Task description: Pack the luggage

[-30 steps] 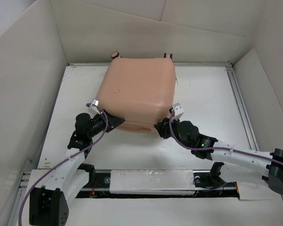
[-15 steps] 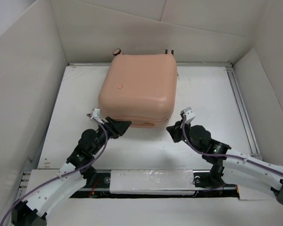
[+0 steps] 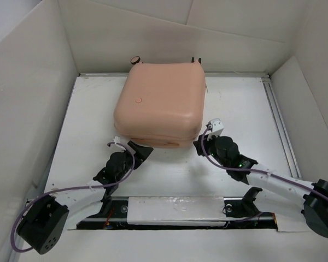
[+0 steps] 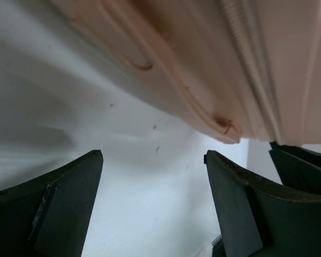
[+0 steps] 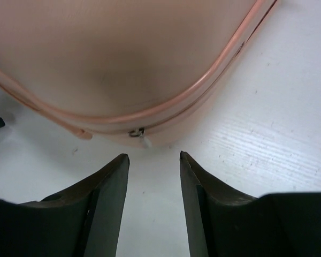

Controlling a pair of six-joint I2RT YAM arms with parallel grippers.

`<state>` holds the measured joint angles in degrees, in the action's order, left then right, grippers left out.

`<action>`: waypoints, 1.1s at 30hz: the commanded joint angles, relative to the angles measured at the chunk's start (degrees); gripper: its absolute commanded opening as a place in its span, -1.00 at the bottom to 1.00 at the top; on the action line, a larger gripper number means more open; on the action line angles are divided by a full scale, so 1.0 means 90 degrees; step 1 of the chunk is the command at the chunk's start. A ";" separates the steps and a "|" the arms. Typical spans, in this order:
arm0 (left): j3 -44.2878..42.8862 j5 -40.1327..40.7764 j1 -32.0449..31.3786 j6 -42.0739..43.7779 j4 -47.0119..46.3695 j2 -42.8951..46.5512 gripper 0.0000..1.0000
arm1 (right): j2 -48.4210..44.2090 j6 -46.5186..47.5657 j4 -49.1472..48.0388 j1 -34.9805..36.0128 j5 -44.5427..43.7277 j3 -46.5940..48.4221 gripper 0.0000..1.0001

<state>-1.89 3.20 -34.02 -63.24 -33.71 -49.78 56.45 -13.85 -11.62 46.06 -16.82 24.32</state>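
While the luggage lies shut and flat on the white surface, toward the far middle, one wheel shows at its far left corner. Its zip pull hangs at the near rim, just ahead of the right pincer, whose jaws stand moderately apart with nothing between them. The left pincer sits just off the near left corner, jaws spread wide and empty, clear of the shell. Pale walls ring the surface.
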 commanded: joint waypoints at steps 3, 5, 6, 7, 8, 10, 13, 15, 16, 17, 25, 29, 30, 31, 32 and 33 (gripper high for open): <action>0.0132 -0.0063 0.0040 -0.0170 -0.1673 -0.0376 0.51 | 0.0349 0.0649 -0.1432 -0.0440 0.1105 -0.0006 -0.01; -0.0013 -0.0063 0.0040 -0.0170 -0.1674 -0.0494 0.53 | 0.0427 0.0717 -0.1609 -0.0440 0.1262 -0.0064 -0.01; -0.0015 -0.0063 0.0040 -0.0170 -0.1674 -0.0572 0.53 | 0.0427 0.0718 -0.1687 -0.0518 0.1341 -0.0065 -0.01; -0.0092 -0.0005 0.0098 -0.0170 -0.1742 -0.0727 0.53 | 0.0485 0.0786 -0.1688 -0.0577 0.1399 -0.0065 -0.01; -0.0160 -0.0004 0.0098 -0.0170 -0.1742 -0.0825 0.51 | 0.0486 0.0787 -0.1765 -0.0577 0.1487 -0.0065 -0.01; -0.0229 -0.0004 0.0098 -0.0170 -0.1937 -0.1011 0.48 | 0.0544 0.0787 -0.1844 -0.0733 0.1652 -0.0065 -0.04; -0.0307 -0.0004 0.0157 -0.0170 -0.2258 -0.1431 0.42 | 0.0545 0.0787 -0.1932 -0.0860 0.1722 -0.0133 -0.06; -0.0308 -0.0004 0.0157 -0.0170 -0.2435 -0.1734 0.36 | 0.0613 0.0728 -0.1990 -0.0860 0.1858 -0.0202 -0.14; -0.0308 -0.0004 0.0157 -0.0170 -0.2561 -0.1822 0.33 | 0.0613 0.0651 -0.1990 -0.0860 0.1859 -0.0269 -0.14; -0.0308 -0.0004 0.0157 -0.0248 -0.2766 -0.1900 0.31 | 0.0613 0.0650 -0.1990 -0.0860 0.1859 -0.0270 -0.14; -0.0308 -0.0121 0.0157 -0.0307 -0.3519 -0.2437 0.24 | 0.0719 0.0601 -0.2274 -0.0919 0.1986 -0.0505 -0.19; -0.0434 -0.0121 0.0157 -0.0307 -0.3578 -0.2555 0.15 | 0.0993 0.0601 -0.2477 -0.0919 0.1986 -0.0387 -0.24; -0.0434 -0.0121 0.0157 -0.0307 -0.3578 -0.2555 0.12 | 0.1081 0.0659 -0.2556 -0.0919 0.2063 -0.0387 -0.24; -0.0434 -0.0121 0.0157 -0.0307 -0.3578 -0.2632 0.09 | 0.1082 0.0660 -0.2634 -0.0919 0.2064 -0.0387 -0.24; -0.0434 -0.0063 0.0157 -0.0307 -0.3636 -0.2701 0.06 | 0.1159 0.0660 -0.2790 -0.0919 0.2132 -0.0387 -0.21; -0.0492 -0.0063 0.0157 -0.0307 -0.3637 -0.2701 0.00 | 0.1247 0.0660 -0.2849 -0.0977 0.2200 -0.0387 -0.21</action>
<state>-4.32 2.61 -32.91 -66.04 -62.15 -73.47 66.74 -8.34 -30.26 38.04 0.78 19.11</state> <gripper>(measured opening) 0.513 0.393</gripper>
